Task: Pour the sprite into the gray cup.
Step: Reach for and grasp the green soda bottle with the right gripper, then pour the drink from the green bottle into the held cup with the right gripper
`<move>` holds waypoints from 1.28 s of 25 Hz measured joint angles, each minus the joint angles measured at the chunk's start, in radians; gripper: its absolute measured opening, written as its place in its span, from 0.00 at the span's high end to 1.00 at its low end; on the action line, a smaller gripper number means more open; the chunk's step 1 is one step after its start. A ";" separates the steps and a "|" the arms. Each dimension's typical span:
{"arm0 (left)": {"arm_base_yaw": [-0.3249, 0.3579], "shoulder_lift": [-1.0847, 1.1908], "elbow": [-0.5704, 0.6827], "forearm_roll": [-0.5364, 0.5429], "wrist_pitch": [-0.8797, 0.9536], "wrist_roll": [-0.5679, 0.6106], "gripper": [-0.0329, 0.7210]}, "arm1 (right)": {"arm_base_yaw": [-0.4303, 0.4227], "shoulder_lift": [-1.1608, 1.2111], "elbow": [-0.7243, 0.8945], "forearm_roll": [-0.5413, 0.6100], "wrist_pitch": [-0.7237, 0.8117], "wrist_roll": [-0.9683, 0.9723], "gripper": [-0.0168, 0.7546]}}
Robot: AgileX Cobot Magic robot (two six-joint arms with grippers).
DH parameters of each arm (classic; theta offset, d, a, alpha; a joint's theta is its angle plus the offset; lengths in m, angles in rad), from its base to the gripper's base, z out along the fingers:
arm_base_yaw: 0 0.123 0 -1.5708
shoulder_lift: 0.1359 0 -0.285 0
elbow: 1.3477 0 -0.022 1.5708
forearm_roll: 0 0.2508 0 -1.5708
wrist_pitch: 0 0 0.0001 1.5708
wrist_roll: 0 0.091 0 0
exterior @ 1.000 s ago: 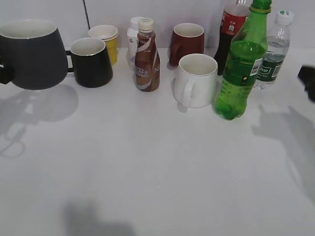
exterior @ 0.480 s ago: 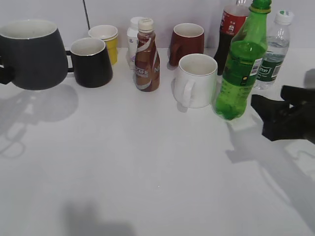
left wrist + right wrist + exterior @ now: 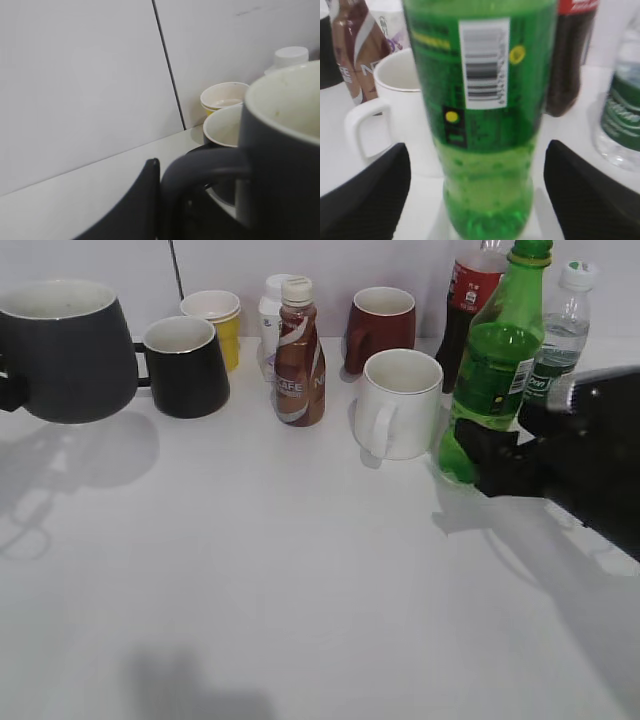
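Sprite: one green bottle standing upright near the worktop's back right corner, just right of a white mug.
Gray cup: one dark mug at the left edge, its handle held by the left claw.
Right claw: spread wide, one finger on each side of the green bottle's lower body, not touching it.
Mugs: four in all, namely gray, black, maroon, white.
Yellow cups: stacked, count unclear.
Bottles: five, namely green, cola, water, brown coffee, white, along the back edge.
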 joint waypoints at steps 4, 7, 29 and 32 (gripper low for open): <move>0.000 0.000 0.000 0.036 0.000 0.000 0.90 | 0.001 0.049 -0.079 -0.001 -0.032 0.026 0.17; 0.000 0.000 0.000 0.054 0.000 -0.003 0.90 | 0.001 0.049 -0.131 -0.001 -0.031 0.044 0.17; -0.460 -0.141 0.000 0.009 0.197 -0.007 0.90 | 0.168 -0.380 -0.269 -0.200 0.700 -0.366 0.43; -0.544 -0.141 0.000 -0.013 0.208 -0.007 0.90 | 0.220 -0.400 -0.314 -0.200 0.798 -0.492 0.43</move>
